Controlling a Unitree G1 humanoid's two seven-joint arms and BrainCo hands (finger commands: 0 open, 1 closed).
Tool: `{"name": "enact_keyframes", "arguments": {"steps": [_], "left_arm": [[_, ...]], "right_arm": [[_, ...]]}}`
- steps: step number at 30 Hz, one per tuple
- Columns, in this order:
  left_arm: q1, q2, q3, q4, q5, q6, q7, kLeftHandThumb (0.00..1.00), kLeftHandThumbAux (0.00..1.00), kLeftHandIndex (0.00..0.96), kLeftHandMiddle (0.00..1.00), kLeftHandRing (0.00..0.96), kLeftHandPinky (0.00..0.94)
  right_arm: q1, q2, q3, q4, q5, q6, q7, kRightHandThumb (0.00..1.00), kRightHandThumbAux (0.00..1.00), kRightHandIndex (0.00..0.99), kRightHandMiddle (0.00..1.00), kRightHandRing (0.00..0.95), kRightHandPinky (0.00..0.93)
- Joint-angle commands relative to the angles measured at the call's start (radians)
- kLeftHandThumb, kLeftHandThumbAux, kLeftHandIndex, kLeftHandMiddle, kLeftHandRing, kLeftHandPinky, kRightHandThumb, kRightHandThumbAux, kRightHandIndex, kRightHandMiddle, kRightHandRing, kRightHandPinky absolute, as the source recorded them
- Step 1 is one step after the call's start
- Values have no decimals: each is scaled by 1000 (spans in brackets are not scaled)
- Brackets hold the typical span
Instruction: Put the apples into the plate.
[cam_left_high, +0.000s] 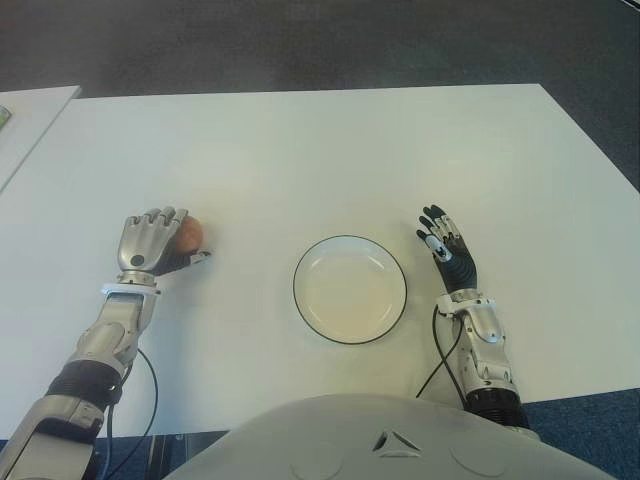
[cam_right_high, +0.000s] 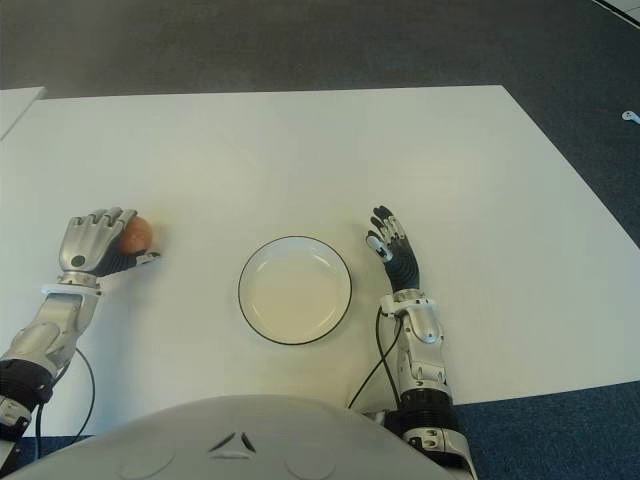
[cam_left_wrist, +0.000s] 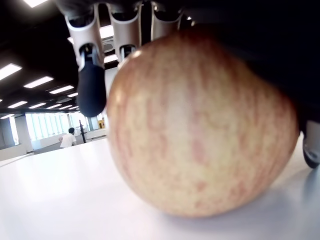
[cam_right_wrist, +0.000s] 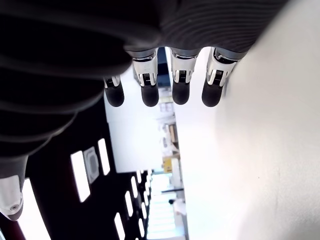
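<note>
Left hand (cam_left_high: 152, 243) is wrapping its fingers around the apple (cam_left_high: 190, 233) at frame left; the plate (cam_left_high: 350, 289) is sitting center-right of it. Right hand (cam_left_high: 446, 248) is idling relaxed just right of the plate.

No legible text, label, brand, number or sign is observed on any surface or item in the views

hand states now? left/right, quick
Left hand: fingers curled over the apple, which sits on the table.
Right hand: open, empty, right of the plate.
</note>
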Motion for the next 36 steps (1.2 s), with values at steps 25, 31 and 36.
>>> {"name": "enact_keyframes", "arguments": {"steps": [25,31,36], "left_arm": [[49,12,-51,-111,-84,31,-183,857,664,406,546,852,833],[58,26,-42,-182,-68,36,-169,858,663,407,546,857,827],[96,52,27,-413,-91,42,-232,858,663,407,547,856,820]], "right_arm": [[-22,-20,-45,105,34,72,23,140,482,78,72,46,46],[-26,-22,-53,110,41,72,33,141,479,86,81,51,48],[-27,-24,-59,110,43,75,38,143,479,89,84,51,46]]}}
